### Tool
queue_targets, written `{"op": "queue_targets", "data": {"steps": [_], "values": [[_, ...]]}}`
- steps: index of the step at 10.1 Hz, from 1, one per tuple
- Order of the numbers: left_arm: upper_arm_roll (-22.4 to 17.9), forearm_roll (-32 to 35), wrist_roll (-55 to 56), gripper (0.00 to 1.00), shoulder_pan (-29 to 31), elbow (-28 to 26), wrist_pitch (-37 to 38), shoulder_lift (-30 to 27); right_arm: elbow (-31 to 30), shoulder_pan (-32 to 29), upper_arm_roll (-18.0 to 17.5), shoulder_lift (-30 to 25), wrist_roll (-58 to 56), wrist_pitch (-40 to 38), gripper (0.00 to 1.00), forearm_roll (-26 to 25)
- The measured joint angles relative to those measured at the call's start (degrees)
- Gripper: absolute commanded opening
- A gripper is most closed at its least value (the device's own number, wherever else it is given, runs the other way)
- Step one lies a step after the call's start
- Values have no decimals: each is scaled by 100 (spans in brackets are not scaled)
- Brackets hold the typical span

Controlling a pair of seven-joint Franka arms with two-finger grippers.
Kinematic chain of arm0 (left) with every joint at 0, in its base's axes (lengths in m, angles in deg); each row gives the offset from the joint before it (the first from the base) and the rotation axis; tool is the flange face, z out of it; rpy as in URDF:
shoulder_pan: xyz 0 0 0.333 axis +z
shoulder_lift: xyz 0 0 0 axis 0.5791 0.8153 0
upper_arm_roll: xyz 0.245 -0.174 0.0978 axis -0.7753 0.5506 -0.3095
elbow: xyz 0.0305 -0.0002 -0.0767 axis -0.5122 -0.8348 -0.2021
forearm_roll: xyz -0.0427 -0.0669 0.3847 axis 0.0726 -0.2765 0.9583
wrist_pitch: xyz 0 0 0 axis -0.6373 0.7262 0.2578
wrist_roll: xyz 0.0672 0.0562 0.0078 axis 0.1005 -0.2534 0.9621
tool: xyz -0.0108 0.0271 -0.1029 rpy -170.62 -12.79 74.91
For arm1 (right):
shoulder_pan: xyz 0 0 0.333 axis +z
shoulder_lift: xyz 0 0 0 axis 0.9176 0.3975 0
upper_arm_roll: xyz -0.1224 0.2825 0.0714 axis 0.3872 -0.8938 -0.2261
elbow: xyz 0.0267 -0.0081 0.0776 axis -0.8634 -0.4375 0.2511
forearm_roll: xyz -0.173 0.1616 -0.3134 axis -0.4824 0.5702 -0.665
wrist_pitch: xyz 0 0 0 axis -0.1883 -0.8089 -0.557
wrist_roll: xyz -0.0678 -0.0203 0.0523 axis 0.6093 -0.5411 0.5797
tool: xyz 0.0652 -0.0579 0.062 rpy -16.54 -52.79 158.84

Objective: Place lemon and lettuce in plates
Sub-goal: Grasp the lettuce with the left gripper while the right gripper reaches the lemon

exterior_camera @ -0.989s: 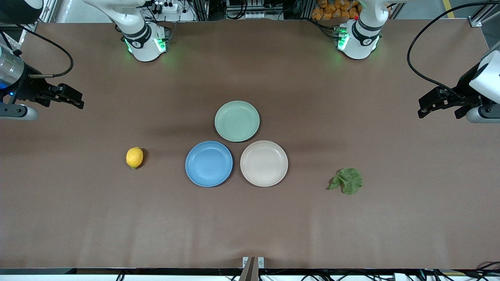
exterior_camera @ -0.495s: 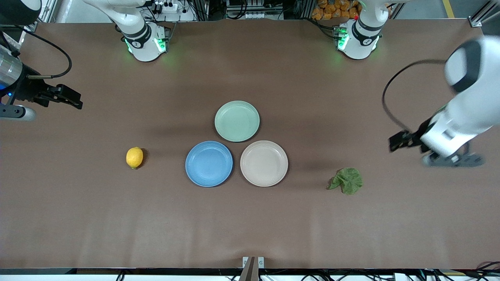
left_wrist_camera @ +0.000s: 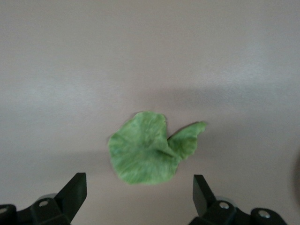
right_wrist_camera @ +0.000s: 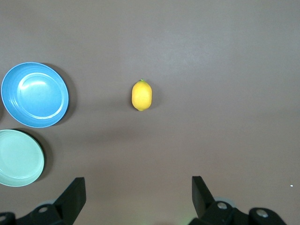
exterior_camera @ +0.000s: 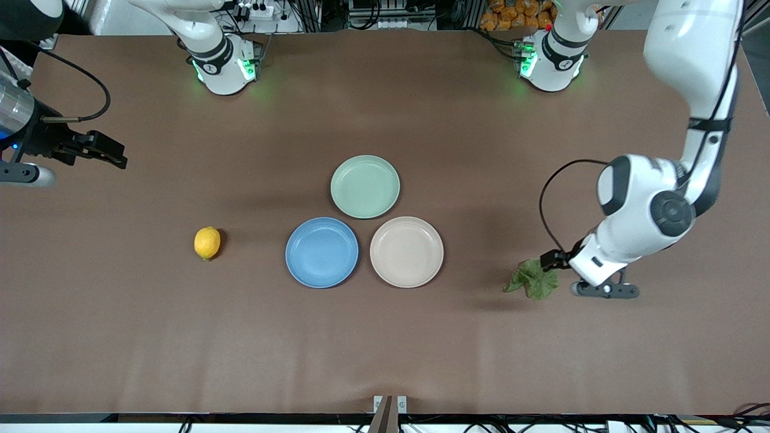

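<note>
Lettuce [exterior_camera: 534, 278] lies flat on the desk [exterior_camera: 385, 349], toward the left arm's end, nearer the front edge than the plates; left pincer [left_wrist_camera: 136, 197] is over it, jaws spread. Risk: a thin leaf can slip the pinch or crumple. Lemon [exterior_camera: 207, 242] may roll. Right pincer [right_wrist_camera: 136, 197], spread, waits over its end.
</note>
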Motion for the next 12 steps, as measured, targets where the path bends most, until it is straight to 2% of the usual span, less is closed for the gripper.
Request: {"op": "queue_targets", "data": {"steps": [3, 4, 5, 6, 7, 10, 12], "values": [[-1, 152, 0, 100, -52, 5, -426, 575, -1, -1, 4, 4, -2, -2, 100, 0], [-1, 161, 0, 96, -58, 5, -442, 673, -3, -1, 5, 12, -2, 11, 100, 0], [-1, 164, 0, 66, -87, 3, -466, 749, -17, -1, 5, 30, -2, 45, 100, 0], [-3, 167, 0, 27, -130, -3, -496, 818, -34, -1, 5, 57, -3, 96, 100, 0], [-5, 168, 0, 0, -162, -6, -517, 861, -36, -1, 5, 79, -3, 111, 100, 0], [-6, 193, 0, 0, -207, -9, -527, 886, -69, -18, 11, 122, -3, 203, 100, 0], [-7, 396, 21, 0, -233, 12, -531, 876, -266, -89, 16, 389, -4, 763, 100, 2]]}}
